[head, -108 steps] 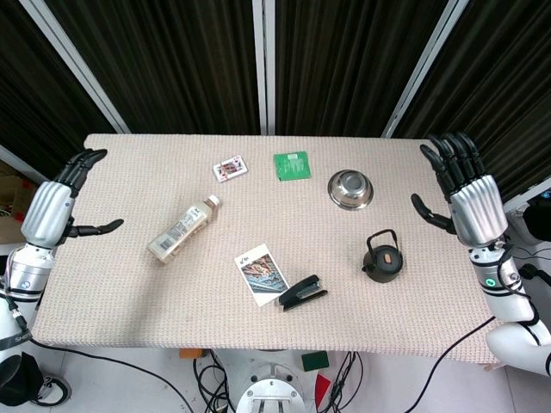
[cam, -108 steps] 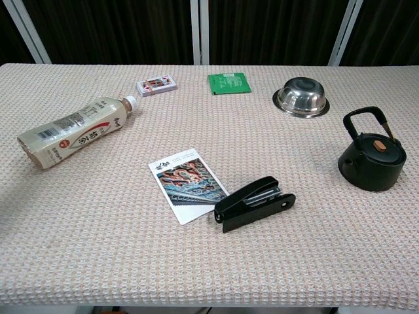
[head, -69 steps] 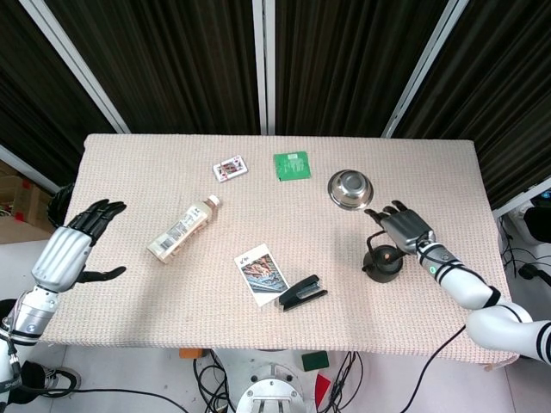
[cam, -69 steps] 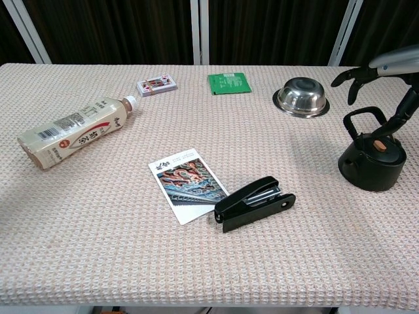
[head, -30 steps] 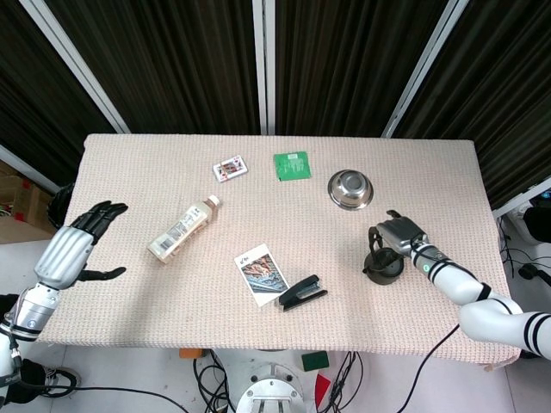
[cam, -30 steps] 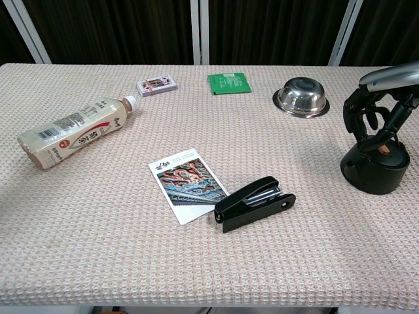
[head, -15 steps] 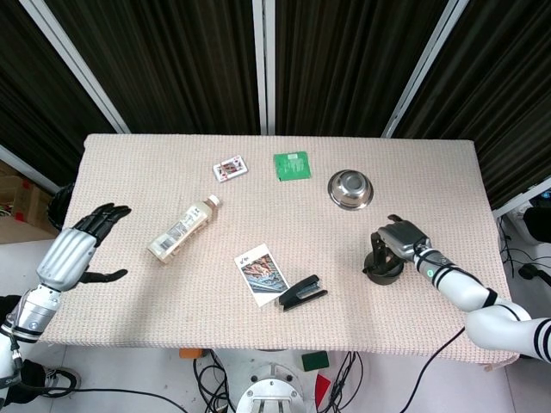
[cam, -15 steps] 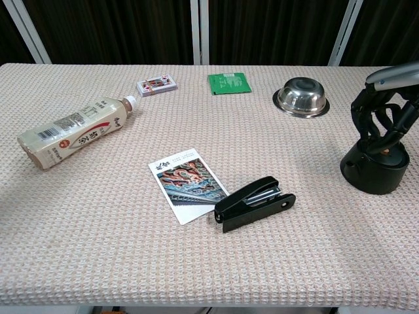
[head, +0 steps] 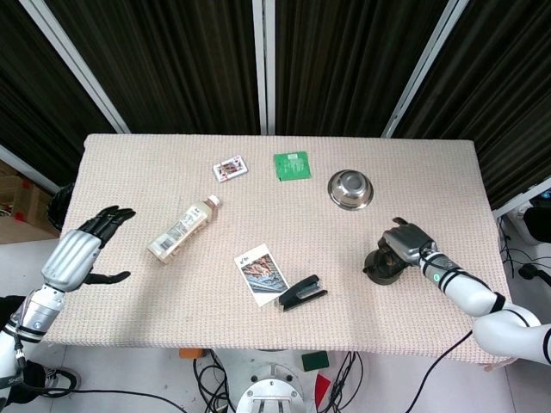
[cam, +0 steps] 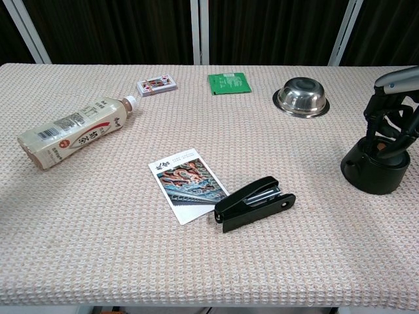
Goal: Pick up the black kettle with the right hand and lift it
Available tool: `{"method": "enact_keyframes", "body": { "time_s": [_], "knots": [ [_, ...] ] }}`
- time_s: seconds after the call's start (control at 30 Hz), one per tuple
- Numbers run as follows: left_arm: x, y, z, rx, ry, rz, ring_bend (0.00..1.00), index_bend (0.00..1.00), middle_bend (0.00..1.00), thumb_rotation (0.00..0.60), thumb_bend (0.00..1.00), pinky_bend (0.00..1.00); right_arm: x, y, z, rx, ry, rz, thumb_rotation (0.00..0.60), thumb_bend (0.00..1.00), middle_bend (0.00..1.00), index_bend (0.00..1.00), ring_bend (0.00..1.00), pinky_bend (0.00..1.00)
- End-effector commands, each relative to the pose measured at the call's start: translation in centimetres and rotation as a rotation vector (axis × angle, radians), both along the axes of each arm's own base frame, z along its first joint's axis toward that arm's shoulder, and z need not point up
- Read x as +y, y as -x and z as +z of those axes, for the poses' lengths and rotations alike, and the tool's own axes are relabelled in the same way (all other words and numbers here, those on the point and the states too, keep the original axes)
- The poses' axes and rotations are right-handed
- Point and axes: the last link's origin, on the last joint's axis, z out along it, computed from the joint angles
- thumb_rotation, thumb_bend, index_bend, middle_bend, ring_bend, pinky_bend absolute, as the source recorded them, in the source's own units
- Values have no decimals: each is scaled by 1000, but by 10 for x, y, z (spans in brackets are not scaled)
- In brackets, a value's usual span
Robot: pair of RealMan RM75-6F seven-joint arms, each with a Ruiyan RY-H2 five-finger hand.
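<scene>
The black kettle (head: 380, 268) (cam: 372, 173) stands on the table near the right edge, its body resting on the cloth. My right hand (head: 406, 243) (cam: 393, 120) is over its top, with fingers curled down around the upright handle, which they mostly hide. Over the table's left edge my left hand (head: 82, 252) hovers with fingers spread and nothing in it; the chest view does not show it.
A black stapler (cam: 255, 201) and a picture card (cam: 186, 183) lie at front centre. The steel bowl (cam: 301, 98) sits just behind the kettle. A bottle (cam: 72, 131) lies on its side at left. A card deck (cam: 156, 86) and green packet (cam: 229, 83) lie at the back.
My right hand came in from the right edge, settled over the kettle and curled its fingers on the handle, then shifted slightly right. The kettle still stands on the table.
</scene>
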Motion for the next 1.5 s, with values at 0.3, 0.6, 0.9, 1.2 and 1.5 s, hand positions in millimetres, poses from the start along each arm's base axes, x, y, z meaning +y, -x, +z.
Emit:
{"method": "enact_keyframes", "body": {
  "time_s": [0.3, 0.6, 0.9, 1.2, 1.5],
  "knots": [
    [1, 2, -1, 3, 6, 6, 66, 101, 104, 600, 56, 262, 3, -6, -5, 0, -51, 3, 447, 94, 717, 807, 696, 96],
    [0, 3, -1, 2, 7, 6, 66, 101, 104, 600, 57, 262, 9, -13, 3, -32, -53, 3, 447, 88, 790, 916, 763, 137],
    [-1, 3, -1, 3, 8, 6, 66, 101, 104, 600, 57, 262, 11, -16, 10, -73, 7, 31, 446, 72, 921, 1000, 867, 255],
    [0, 2, -3, 7, 16, 5, 66, 101, 104, 600, 58, 262, 13, -20, 17, -152, 175, 153, 447, 18, 1000, 1000, 992, 451],
    [1, 2, -5, 9, 25, 9, 66, 101, 104, 600, 58, 263, 16, -25, 28, -259, 303, 238, 449, 144, 1000, 1000, 1000, 550]
  ]
}}
